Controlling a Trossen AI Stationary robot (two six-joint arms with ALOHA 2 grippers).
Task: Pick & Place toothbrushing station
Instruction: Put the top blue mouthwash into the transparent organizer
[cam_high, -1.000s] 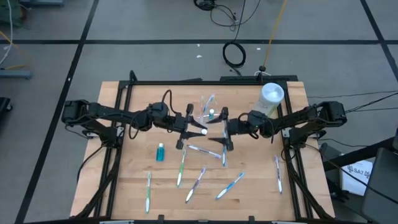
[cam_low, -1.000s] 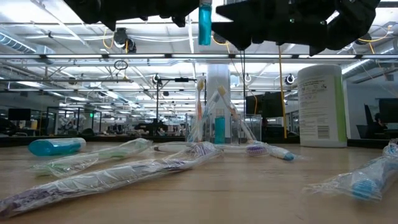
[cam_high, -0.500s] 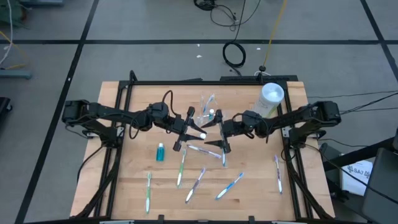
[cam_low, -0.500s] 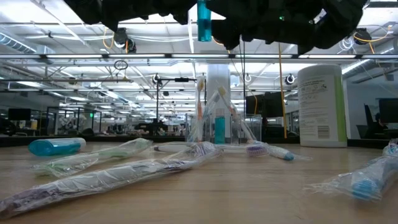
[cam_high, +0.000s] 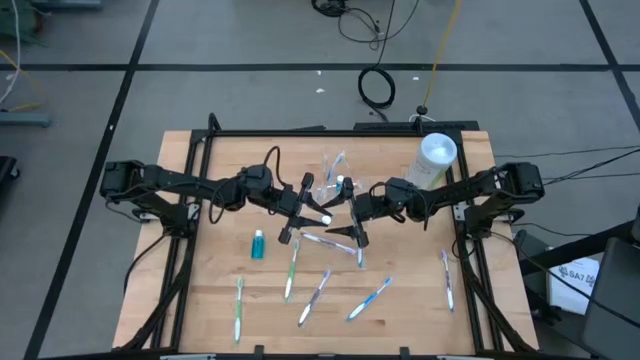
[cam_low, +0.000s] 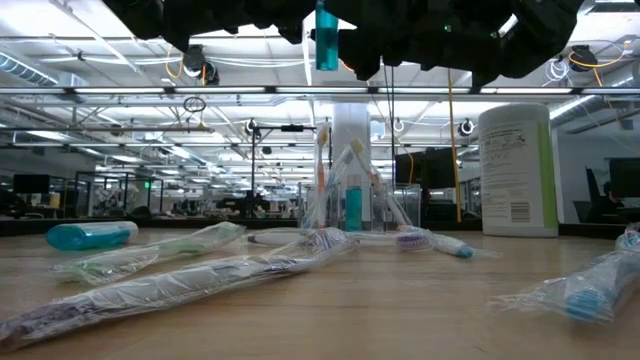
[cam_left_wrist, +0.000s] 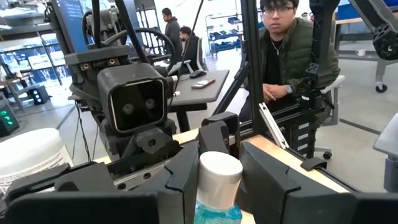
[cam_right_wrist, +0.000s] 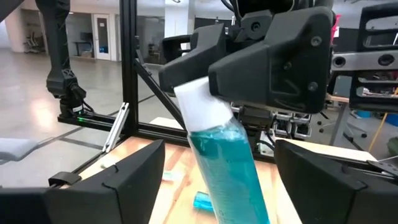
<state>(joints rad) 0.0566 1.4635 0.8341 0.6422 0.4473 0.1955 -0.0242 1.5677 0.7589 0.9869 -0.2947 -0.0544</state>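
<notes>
Above the middle of the table (cam_high: 200, 300), the left gripper (cam_high: 312, 212) pinches a teal tube (cam_low: 327, 36) by its white cap end and holds it clear of the wood, while the right gripper (cam_high: 345, 212), its fingers spread wide, faces it with the tube body between them. The step in hand appears to be a handover. To do it well, the right fingers should close squarely on the tube body below the cap, and the left should release only once that grip is firm; a soft tube may deform or slip if squeezed near its end. The clear cup (cam_high: 335, 187), already holding brushes, stands just behind the grippers, near the white container (cam_high: 436, 158). Several wrapped toothbrushes (cam_high: 320, 292) and another teal tube (cam_high: 258, 245) lie loose on the wood. The right wrist view alone shows the tube tilted between the spread fingers; the low view alone confirms it hangs well above the tabletop.
</notes>
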